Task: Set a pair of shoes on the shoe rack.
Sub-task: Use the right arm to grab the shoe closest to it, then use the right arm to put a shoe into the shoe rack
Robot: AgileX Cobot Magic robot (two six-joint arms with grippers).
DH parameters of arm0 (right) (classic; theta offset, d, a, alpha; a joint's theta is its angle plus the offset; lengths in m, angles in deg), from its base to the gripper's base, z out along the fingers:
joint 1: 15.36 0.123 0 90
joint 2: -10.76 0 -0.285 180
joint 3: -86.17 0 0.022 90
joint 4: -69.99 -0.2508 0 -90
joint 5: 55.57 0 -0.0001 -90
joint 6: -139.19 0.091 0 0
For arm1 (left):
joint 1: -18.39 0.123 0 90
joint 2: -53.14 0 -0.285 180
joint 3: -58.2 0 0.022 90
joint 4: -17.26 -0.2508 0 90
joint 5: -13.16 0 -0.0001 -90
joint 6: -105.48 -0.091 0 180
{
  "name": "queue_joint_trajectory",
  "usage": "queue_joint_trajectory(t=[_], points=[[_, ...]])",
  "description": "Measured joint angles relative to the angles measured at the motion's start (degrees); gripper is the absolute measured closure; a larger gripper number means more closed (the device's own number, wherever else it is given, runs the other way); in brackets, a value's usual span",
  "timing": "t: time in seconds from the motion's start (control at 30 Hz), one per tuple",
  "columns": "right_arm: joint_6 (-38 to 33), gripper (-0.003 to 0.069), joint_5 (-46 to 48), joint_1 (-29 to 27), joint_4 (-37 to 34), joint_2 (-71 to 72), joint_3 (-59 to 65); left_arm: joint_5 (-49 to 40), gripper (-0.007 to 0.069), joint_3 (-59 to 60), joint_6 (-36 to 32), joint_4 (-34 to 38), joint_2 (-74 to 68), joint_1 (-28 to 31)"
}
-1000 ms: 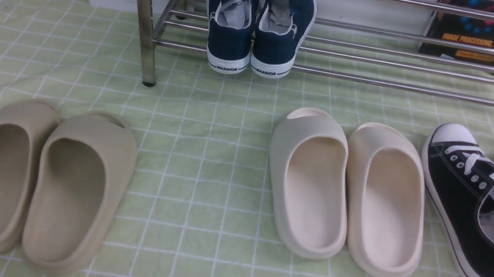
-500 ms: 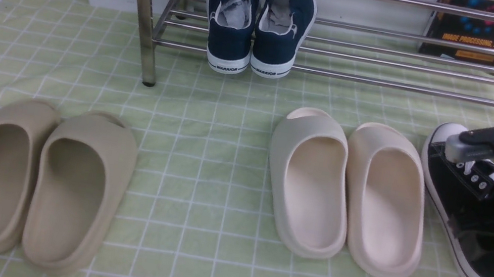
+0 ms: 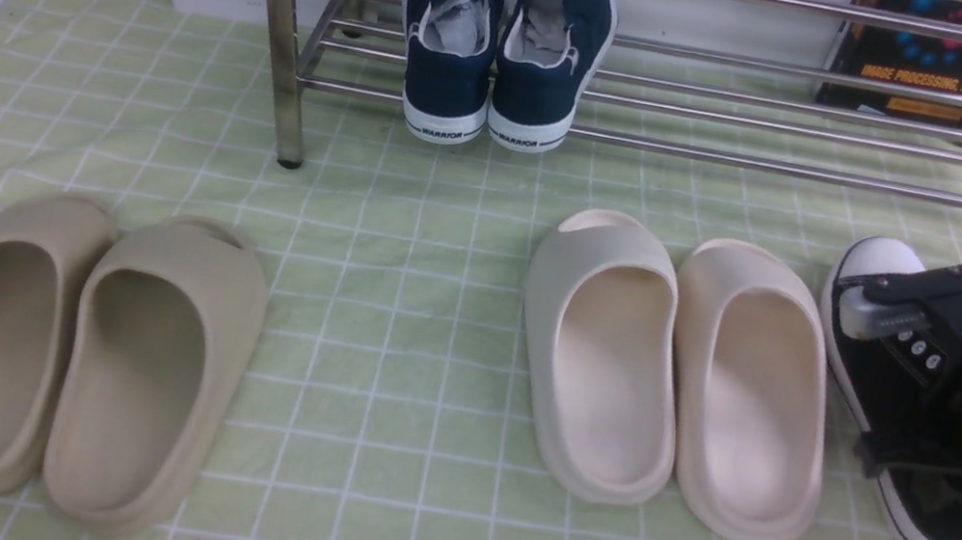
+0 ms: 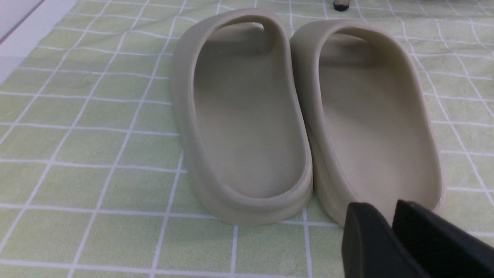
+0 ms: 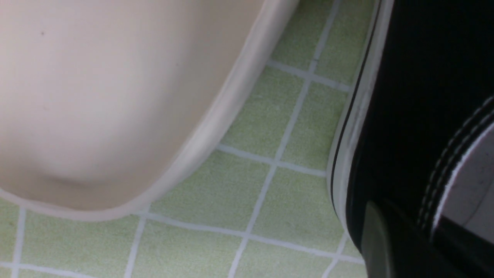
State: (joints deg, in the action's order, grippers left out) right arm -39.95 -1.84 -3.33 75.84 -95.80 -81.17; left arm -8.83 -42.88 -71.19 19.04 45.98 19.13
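The right gripper [image 5: 399, 231] was closed on the black sneaker [image 5: 386, 135]'s side (thin canvas). It needed a straight, slow lift.

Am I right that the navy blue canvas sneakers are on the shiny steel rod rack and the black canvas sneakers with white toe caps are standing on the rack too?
Not quite: the black canvas sneakers with white toe caps are on the green checked cloth, as the front view shows. The navy blue canvas sneakers are indeed on the rack.
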Motion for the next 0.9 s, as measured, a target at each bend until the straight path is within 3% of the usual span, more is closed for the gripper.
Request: queue_joint_trajectory(t=[0.23,0.4,0.9], points=[[-0.9,0.0639,9.6,0.0,-2.7,7.6,-4.8,0.0,0.0504,0.0,0.0,0.0,0.0,0.0],[-4.5,0.0639,11.2,0.0,-5.2,10.8,-8.5,0.0,0.0501,0.0,0.0,0.0,0.0,0.0],[-10.2,0.0639,13.9,0.0,-7.3,2.6,-24.8,0.0,0.0496,0.0,0.0,0.0,0.0,0.0]])
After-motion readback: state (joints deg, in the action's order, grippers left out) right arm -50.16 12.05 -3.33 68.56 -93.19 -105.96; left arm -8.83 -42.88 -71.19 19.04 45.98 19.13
